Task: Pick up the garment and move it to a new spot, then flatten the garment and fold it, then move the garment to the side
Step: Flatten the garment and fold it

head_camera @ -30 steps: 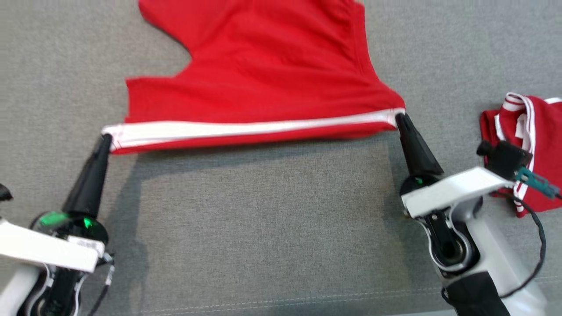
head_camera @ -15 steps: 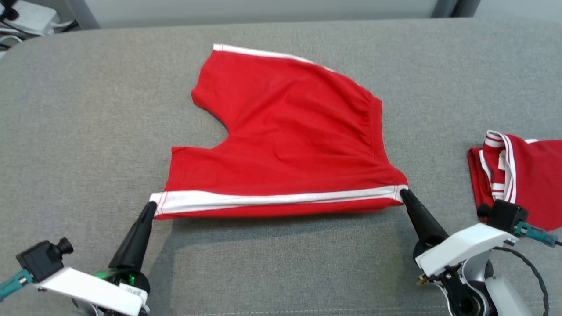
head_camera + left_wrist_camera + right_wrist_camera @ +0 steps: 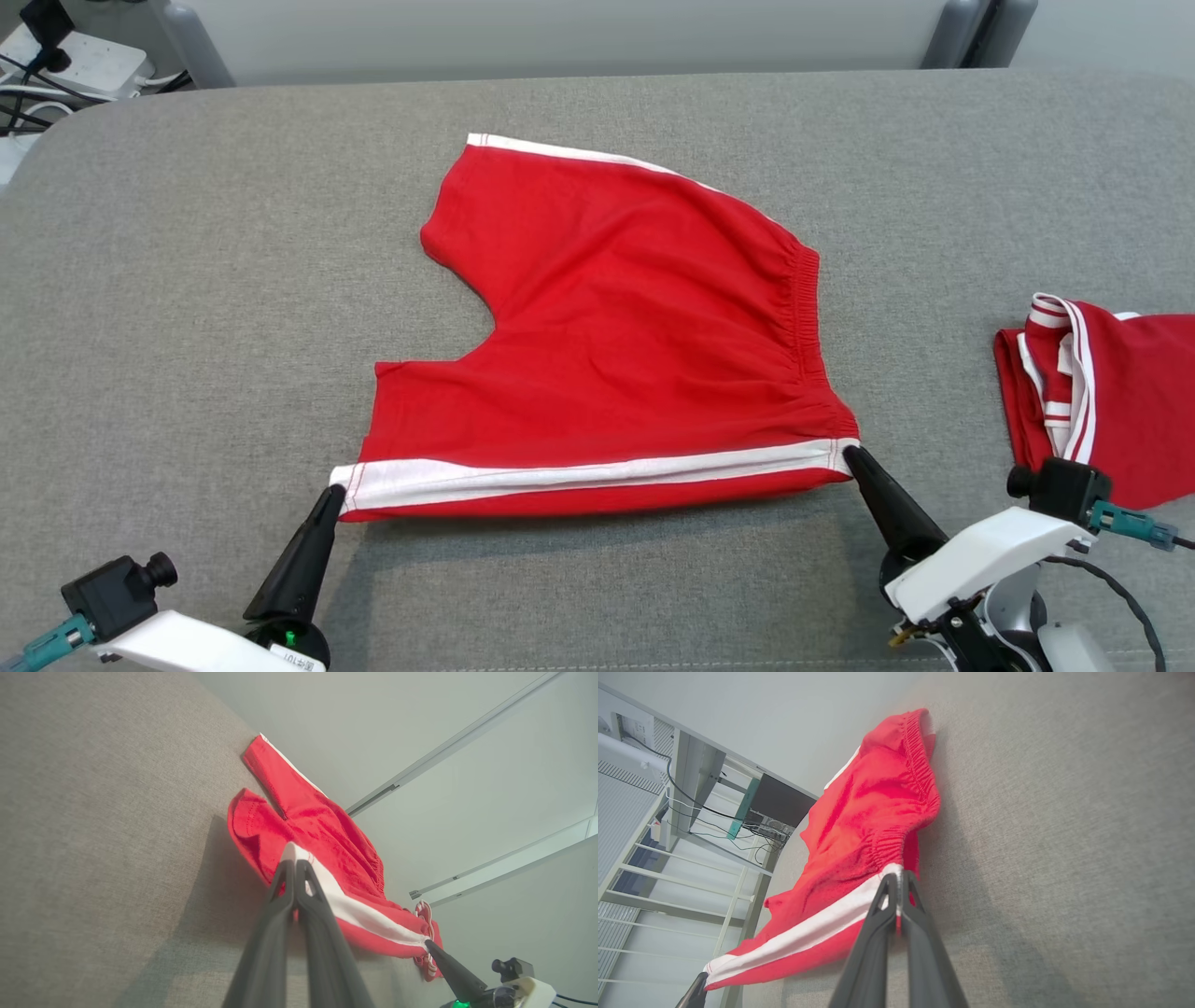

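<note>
Before me stretches a grey fabric surface (image 3: 187, 280), finely woven, with a rounded corner at its far left. The red shorts (image 3: 616, 317) lie spread near its middle, one white side stripe along the edge nearest me (the gathered waistband faces my right), and that near edge casts a shadow on the cloth. Well apart, at my right, a second red garment (image 3: 1120, 392) with white trim lies bunched.

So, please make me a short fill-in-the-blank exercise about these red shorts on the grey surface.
1. The left gripper and the right gripper both pinch the red fabric shorts along their ___ side stripe.
2. The right gripper holds the end with the elastic ___.
3. A folded red-and-white garment lies on the grey fabric surface to the robot's ___.
Missing words: white; waistband; right.
</note>
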Motion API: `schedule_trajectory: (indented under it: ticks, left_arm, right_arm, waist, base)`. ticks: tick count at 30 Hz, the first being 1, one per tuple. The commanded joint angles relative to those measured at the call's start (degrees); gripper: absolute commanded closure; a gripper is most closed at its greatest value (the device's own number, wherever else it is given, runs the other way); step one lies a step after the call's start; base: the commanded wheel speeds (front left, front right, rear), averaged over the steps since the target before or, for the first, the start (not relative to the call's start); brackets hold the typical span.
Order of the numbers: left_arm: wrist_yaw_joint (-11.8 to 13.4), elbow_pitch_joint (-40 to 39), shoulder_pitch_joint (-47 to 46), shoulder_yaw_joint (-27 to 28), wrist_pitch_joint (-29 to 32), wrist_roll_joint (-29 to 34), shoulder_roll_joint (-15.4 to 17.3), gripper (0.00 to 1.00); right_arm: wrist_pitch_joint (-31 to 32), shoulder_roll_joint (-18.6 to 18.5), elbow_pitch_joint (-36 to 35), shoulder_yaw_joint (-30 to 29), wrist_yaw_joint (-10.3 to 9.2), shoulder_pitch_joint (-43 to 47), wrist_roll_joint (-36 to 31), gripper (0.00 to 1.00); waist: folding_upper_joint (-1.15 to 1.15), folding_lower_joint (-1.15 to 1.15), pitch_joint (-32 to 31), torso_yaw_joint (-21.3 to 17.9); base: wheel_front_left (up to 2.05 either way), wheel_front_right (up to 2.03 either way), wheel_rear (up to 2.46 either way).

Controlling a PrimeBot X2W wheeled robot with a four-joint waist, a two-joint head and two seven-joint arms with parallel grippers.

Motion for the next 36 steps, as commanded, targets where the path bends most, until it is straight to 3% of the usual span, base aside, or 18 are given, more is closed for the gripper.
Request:
schedule_trajectory:
  ticks: [1,11,12,13,14,15,23,36]
  left_arm:
    - [-0.06,-0.54,-1.60,2.11,-0.35,-0.39,1.73,1.00]
    - [-0.06,0.05,-1.89,1.58,-0.35,-0.69,2.16,1.00]
    - [-0.06,0.13,-1.91,1.64,-0.35,-0.62,2.16,0.95]
    - [-0.06,0.27,-1.92,1.73,-0.35,-0.53,2.15,0.60]
    - [-0.06,0.46,-1.96,1.74,-0.35,-0.22,2.20,0.10]
    - [-0.06,0.68,-2.01,1.55,-0.35,0.16,2.25,0.00]
    - [-0.06,1.73,-2.40,3.41,-0.35,5.43,2.01,0.00]
    - [-0.06,5.53,-0.64,15.91,-0.35,28.45,-3.37,0.00]
  right_arm:
    - [0.12,-0.34,-2.39,1.81,0.09,-0.02,0.05,1.00]
    - [0.30,-0.33,-2.64,3.98,0.09,0.11,-0.48,1.00]
    - [0.13,-0.33,-2.39,4.04,0.09,0.02,-0.81,1.00]
    - [-0.16,-0.33,-1.99,4.07,0.09,-0.12,-1.31,0.50]
    - [-0.35,-0.33,-1.59,4.26,0.09,-0.29,-1.64,0.00]
    - [-0.50,-0.33,-1.24,4.53,0.09,-0.48,-1.90,0.00]
    - [-5.99,-0.33,-0.79,2.37,0.09,-2.08,-8.47,0.00]
    - [-19.99,-0.33,0.09,-0.36,0.09,-2.36,-26.62,0.00]
  waist:
    - [0.00,0.00,0.38,-0.19]
    - [0.00,0.00,1.36,-1.11]
    - [0.00,0.00,1.44,-1.19]
    - [0.00,0.00,1.50,-1.26]
    - [0.00,0.00,1.51,-1.32]
    - [0.00,0.00,1.52,-1.36]
    - [0.00,0.00,0.61,-1.23]
    - [0.00,0.00,-3.86,-0.79]
  base:
    - [0.00,0.00,0.00]
    - [0.00,0.00,0.00]
    - [0.00,0.00,0.00]
    - [0.00,0.00,0.00]
    - [0.00,0.00,0.00]
    - [0.00,0.00,0.00]
    - [0.00,0.00,0.00]
    - [0.00,0.00,0.00]
